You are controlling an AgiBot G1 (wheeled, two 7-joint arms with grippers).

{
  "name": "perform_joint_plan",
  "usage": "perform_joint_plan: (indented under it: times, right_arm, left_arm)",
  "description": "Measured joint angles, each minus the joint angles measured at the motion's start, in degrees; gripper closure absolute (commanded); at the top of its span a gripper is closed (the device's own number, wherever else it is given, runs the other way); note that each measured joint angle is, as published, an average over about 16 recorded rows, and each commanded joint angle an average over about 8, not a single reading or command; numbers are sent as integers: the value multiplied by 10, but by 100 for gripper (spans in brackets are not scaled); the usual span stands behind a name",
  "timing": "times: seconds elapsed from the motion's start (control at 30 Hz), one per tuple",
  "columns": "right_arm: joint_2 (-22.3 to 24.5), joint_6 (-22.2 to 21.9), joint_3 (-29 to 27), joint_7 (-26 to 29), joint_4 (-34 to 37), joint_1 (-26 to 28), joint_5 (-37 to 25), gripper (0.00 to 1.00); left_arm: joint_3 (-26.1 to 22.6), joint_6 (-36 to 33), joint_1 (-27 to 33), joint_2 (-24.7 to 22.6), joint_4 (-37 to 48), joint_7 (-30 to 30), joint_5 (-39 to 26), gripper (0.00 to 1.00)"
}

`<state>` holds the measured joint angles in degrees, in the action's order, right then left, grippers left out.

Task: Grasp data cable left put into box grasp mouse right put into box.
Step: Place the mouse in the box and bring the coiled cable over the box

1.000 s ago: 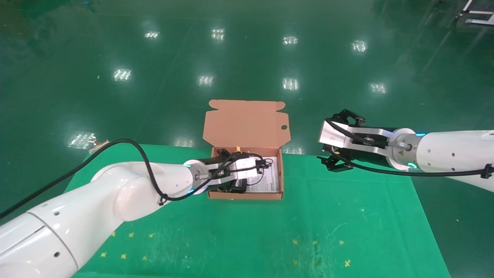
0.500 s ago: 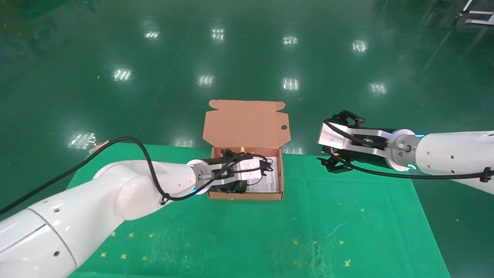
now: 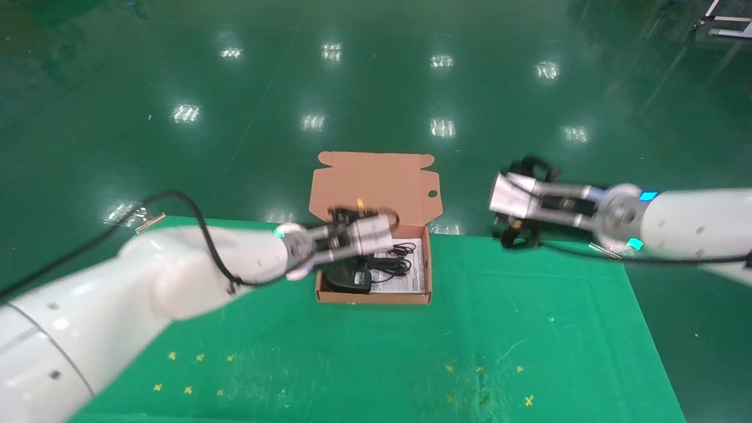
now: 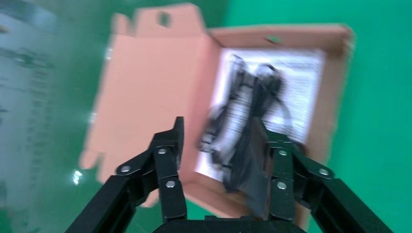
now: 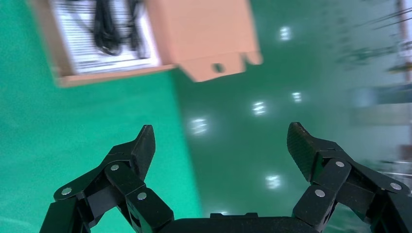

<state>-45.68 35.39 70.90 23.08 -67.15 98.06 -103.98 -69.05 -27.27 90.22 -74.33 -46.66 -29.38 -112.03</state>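
The orange-brown box [image 3: 427, 264] stands open at the table's back edge, its lid [image 3: 376, 187] upright. Inside, the black mouse [image 3: 348, 281] lies at the near left. The thin black data cable [image 3: 395, 258] lies bundled on the white printed sheet [image 3: 411, 281]. My left gripper [image 3: 392, 234] hovers open over the box's back left part. In the left wrist view the left gripper [image 4: 218, 124] holds nothing, with the cable [image 4: 252, 87] and mouse [image 4: 245, 165] below it. My right gripper [image 3: 512, 218] hangs open and empty to the right of the box, over the table's back edge.
The green table cloth [image 3: 411, 352] spreads in front of the box, with small yellow marks [image 3: 529, 400] near its front edge. Beyond the table is the shiny green floor [image 3: 376, 88]. The right wrist view shows the right gripper [image 5: 221, 128], the box [image 5: 63, 73] and the floor [image 5: 252, 145].
My left gripper has lifted up and back out of the box, uncovering the mouse and the cable lying inside. The right gripper has risen slightly and turned.
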Motion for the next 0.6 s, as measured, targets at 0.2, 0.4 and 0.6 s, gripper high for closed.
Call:
perform_joint_plan:
  times: [0.2, 0.4, 0.6]
  right_arm:
    - [16, 22, 2, -14, -23, 18, -12, 0]
    - [25, 51, -8, -25, -36, 17, -3, 0]
    - [32, 85, -40, -32, -40, -5, 34, 0]
  left_arm:
    - [14, 3, 19, 17, -16, -5, 11, 0]
    - [32, -10, 19, 34, -28, -2, 32, 0]
    - [65, -46, 1, 58, -45, 9, 76, 0]
